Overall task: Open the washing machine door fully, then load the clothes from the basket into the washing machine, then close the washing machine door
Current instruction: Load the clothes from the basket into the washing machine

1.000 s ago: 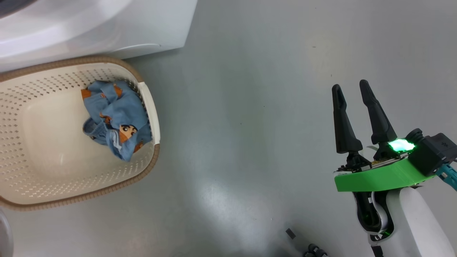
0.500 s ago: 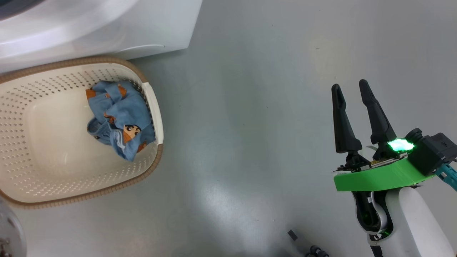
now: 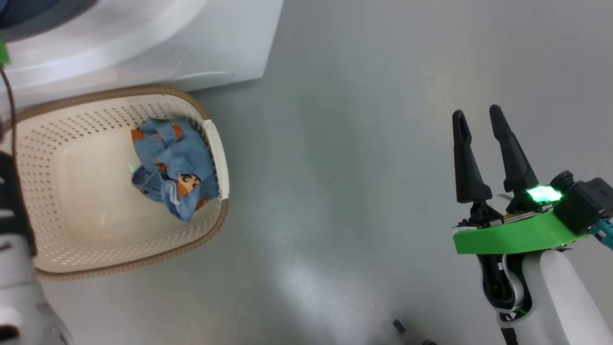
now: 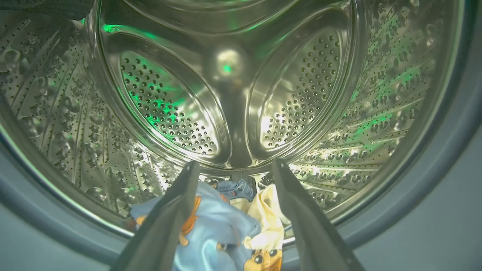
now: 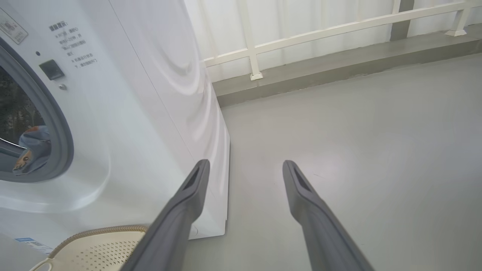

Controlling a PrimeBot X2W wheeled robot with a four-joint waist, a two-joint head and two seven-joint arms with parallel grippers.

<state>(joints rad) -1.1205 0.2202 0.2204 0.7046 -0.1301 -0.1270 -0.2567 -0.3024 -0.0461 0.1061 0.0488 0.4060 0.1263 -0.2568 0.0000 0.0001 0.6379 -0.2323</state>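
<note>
Head camera has panned since a second ago: basket (image 3: 115, 92) and washer (image 3: 191, 48) now sit further right in frame, but neither has shifted on the floor (image 3: 359, 167). Left forearm (image 3: 14, 287) has come in at the lower left edge of head view.

Left gripper (image 4: 235, 162): at the washer mouth, pointing into the steel drum (image 4: 169, 113). Fingers spread wide, nothing clamped. Blue garment (image 4: 218, 226) with orange cartoon print lies bunched at the drum's front lip, low between the two fingers. Whether it touches them: can't tell. Grey gasket (image 4: 433, 180) rings the drum.

Right gripper (image 3: 476, 111): fingers apart, empty, hanging over bare grey floor, well to the right of the basket.

Basket stands on the floor just in front of the washer. Second garment (image 3: 175, 165), same blue print, sits crumpled against the basket's right-hand wall beside the white handle.

Right wrist view looks past the washer's front corner. The garment in the drum is visible through the opening, and a white railing (image 5: 320, 28) runs along the far wall.
</note>
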